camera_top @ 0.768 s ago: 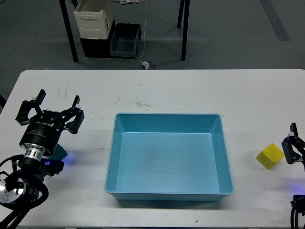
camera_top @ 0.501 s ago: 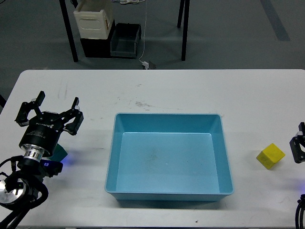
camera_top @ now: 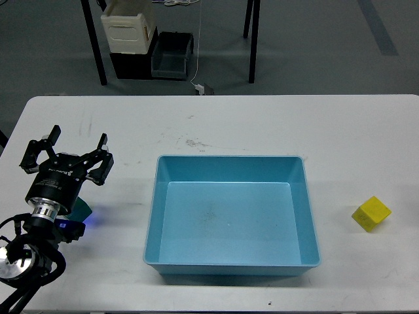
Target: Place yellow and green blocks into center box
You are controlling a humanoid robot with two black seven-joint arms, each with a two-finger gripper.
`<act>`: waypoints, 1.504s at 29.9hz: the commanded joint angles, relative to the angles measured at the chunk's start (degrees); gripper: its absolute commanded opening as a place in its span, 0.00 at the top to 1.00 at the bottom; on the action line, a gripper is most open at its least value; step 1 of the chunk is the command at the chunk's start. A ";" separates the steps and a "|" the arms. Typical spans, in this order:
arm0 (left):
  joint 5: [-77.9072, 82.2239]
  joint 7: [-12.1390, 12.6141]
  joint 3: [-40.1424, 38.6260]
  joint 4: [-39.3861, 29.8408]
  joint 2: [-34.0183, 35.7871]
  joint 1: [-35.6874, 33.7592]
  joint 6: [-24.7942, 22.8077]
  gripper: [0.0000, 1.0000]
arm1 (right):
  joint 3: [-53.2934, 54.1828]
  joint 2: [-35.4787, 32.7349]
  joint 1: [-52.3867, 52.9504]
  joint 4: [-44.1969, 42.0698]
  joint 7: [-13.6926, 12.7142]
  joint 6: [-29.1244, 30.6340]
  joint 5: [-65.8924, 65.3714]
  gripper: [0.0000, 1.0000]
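Grey floor fills the background of the head view, with a cream plastic crate [camera_top: 129,29] and a dark open bin [camera_top: 173,55] parked between black table legs. Up front, the white rectangular worktop [camera_top: 262,124] spans the frame, lightly scuffed near its middle. Dead centre sits the light blue rectangular plastic box [camera_top: 232,265], and it has nothing inside it. Over on the right, the small yellow cube block [camera_top: 371,213] rests on the worktop, well apart from the box, tilted with a corner turned toward us. On the left, the left tool [camera_top: 65,154] is up over the worktop with its two black fingers spread wide, nothing between them. Just beneath that arm's wrist, a sliver of the dark green block [camera_top: 83,208] peeks out, mostly hidden by the arm, lying on the worktop beside the box's left wall but not touching it. The right tool does not show.
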 commanded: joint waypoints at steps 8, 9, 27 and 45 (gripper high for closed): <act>0.01 0.00 -0.01 0.58 -0.09 0.00 0.09 0.00 | -23.32 -25.52 12.43 -0.07 11.66 3.53 -50.32 0.00; 0.01 0.00 -0.01 0.67 -0.09 0.00 0.01 0.00 | -27.11 -28.25 13.67 -0.24 13.69 3.53 -52.00 0.00; 0.01 0.00 0.08 2.78 -1.49 0.00 0.00 0.00 | -67.48 -43.93 27.74 -0.42 25.98 3.53 -74.86 0.00; 0.01 0.00 0.25 4.36 -2.72 -0.44 0.00 0.00 | -88.67 -35.58 48.57 -5.52 25.98 14.31 -83.31 0.00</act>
